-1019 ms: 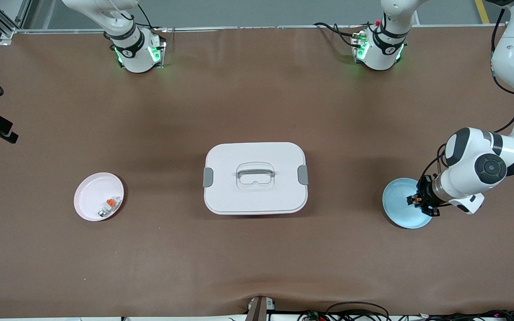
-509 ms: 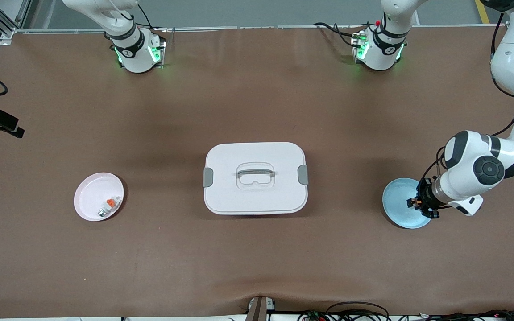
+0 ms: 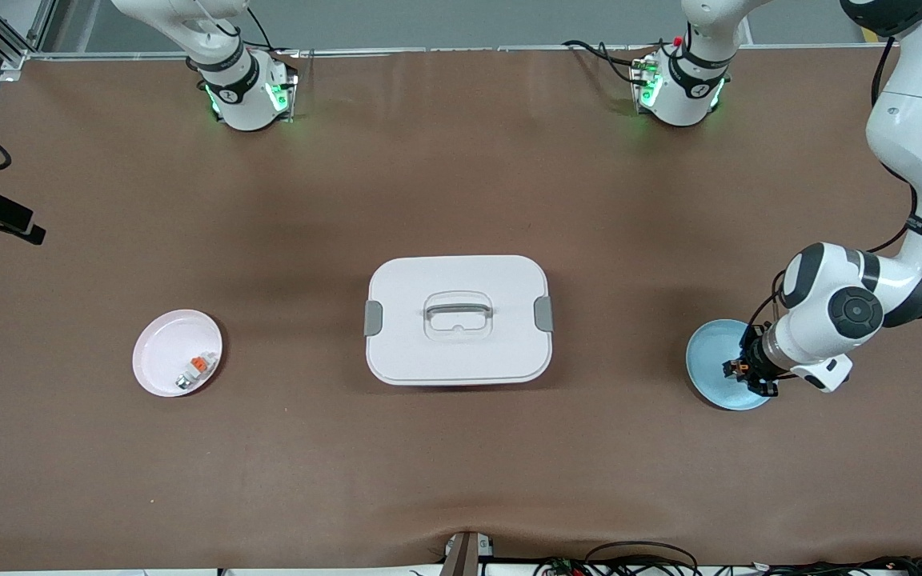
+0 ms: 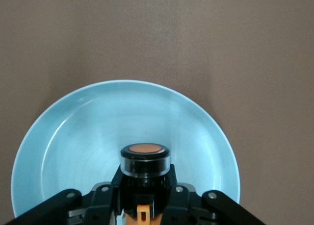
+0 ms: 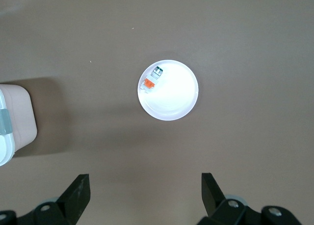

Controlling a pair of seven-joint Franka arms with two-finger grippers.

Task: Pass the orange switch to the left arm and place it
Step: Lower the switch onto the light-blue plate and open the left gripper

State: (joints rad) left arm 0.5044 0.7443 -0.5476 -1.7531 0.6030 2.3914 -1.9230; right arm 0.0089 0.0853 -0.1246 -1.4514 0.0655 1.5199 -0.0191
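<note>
Left claw (image 3: 737,373) sits low over the blue plate (image 3: 713,352); my left wrist view has it clamped on the orange switch (image 4: 145,159); my right wrist view shows right claw (image 5: 142,194) spread wide, empty, pink plate (image 5: 176,100) below

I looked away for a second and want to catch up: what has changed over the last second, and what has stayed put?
The left gripper, shut on the orange switch, has lowered over the blue plate; its grasp has not changed. The right gripper stays open, high above the pink plate. The box, both plates and the small grey-white piece have not moved.
</note>
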